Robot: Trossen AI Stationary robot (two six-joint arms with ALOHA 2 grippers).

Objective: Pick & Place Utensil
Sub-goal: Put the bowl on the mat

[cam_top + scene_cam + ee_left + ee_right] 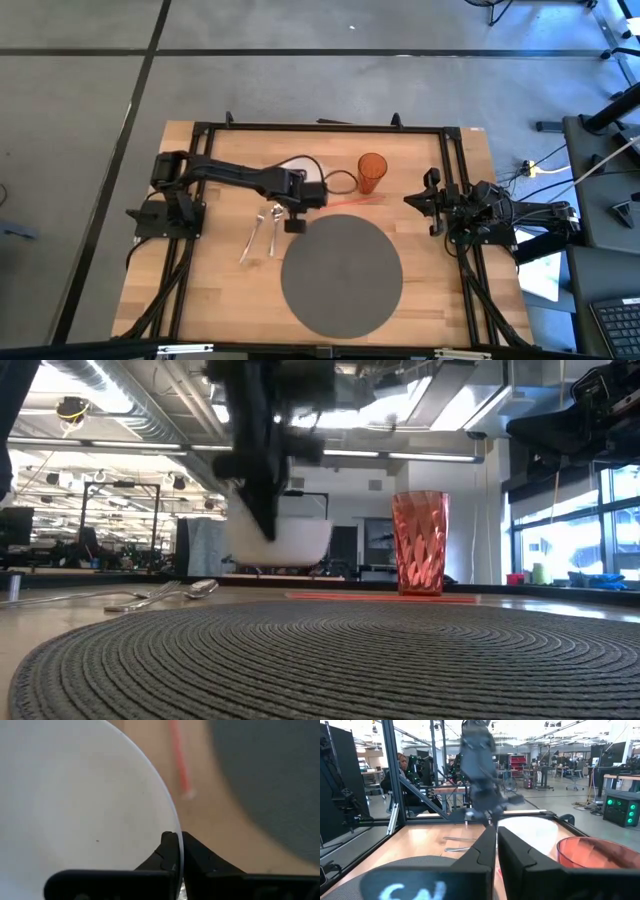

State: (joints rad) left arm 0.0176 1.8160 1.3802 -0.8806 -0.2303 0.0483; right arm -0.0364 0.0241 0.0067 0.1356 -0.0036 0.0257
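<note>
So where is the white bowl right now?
In the high view the white bowl sits at the table's far middle, held at its rim by the left gripper, left of the orange cup.

Light wooden table (210, 290) bearing a round dark grey woven placemat (341, 273), two silver metal utensils (262, 231) left of it, an orange ribbed plastic cup (372, 173), and a thin red straw (352, 200).

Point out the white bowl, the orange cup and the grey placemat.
white bowl (300, 542): low view, its side wall.
orange cup (372, 172): high view, its body.
grey placemat (342, 275): high view, its bare middle.
</note>
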